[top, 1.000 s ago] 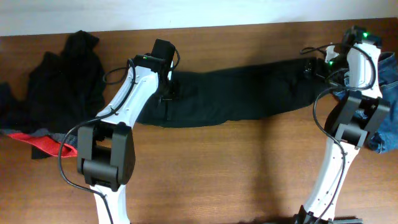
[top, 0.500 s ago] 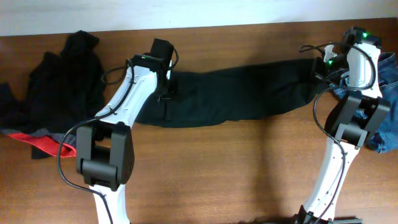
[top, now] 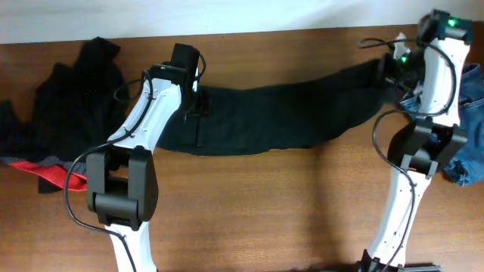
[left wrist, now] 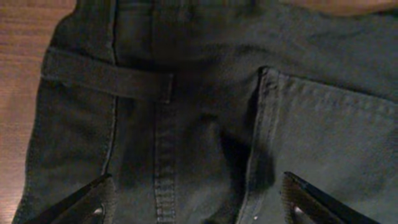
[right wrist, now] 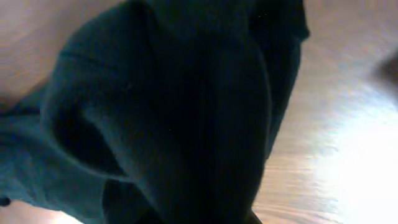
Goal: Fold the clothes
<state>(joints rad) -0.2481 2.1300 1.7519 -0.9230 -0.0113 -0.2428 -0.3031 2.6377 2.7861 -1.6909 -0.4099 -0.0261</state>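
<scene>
Black trousers (top: 280, 113), one pair, lie stretched across the worktop (top: 265, 219) in the overhead view. One dark heap (top: 76, 98) with a red-and-grey edge (top: 53, 172) sits at the left and one pair of denim jeans (top: 473, 91) at the right.

Left wrist: we find the left end effector (left wrist: 199, 205) spread wide and empty above the trousers, with one belt loop (left wrist: 106, 78) visible.

Right wrist: the right end effector (top: 388, 72) is closed on bunched trouser cloth.

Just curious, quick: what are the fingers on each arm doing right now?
Left gripper: open, above the black trousers, holding nothing.
Right gripper: closed on the trousers' bunched leg end.
</scene>
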